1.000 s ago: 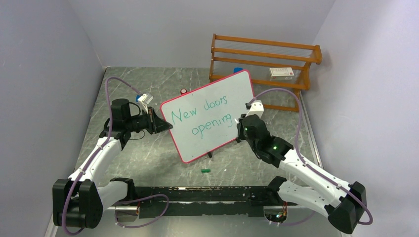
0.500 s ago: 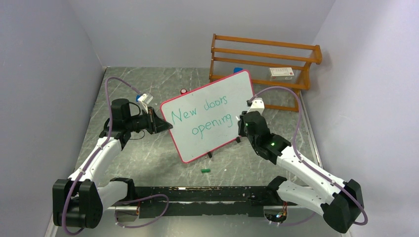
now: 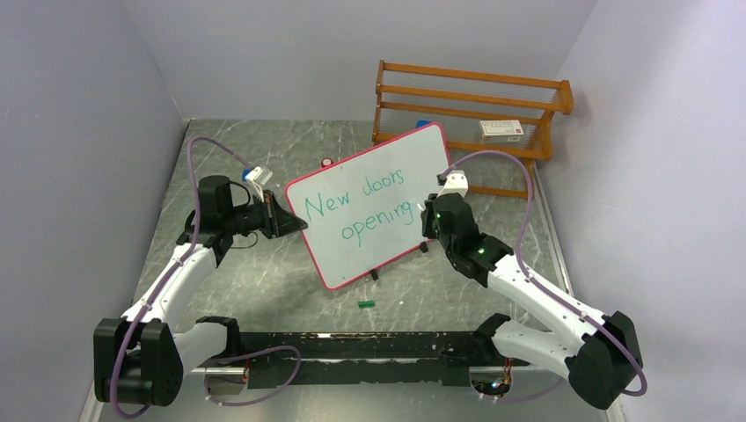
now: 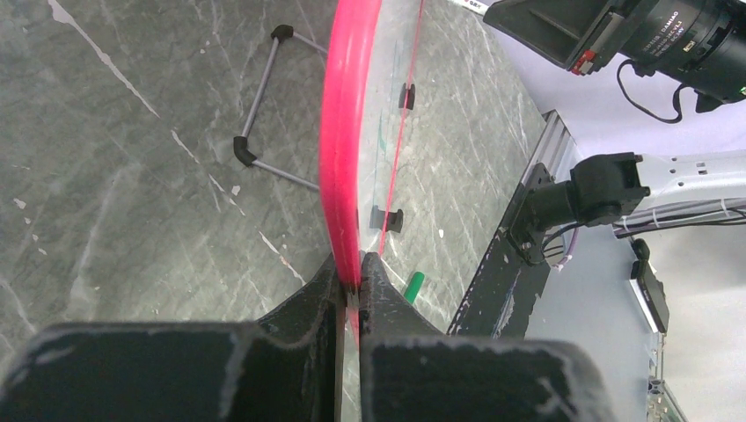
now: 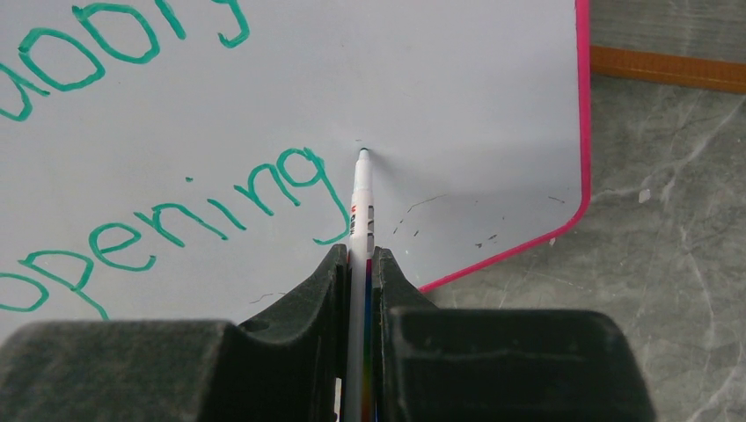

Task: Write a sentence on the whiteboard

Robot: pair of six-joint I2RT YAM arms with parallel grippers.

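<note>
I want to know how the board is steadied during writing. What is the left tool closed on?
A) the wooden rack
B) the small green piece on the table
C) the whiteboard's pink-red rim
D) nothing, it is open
C: in the left wrist view the left tool pinches the pink-red rim of the whiteboard between its fingers. The right tool grips the marker.

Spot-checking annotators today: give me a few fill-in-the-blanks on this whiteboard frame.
The right gripper holds a ____ pointed at the whiteboard.
The left gripper is shut on the whiteboard's pink ____.
The sentence's lower line reads ____.
Missing: marker; rim; opening.
</note>
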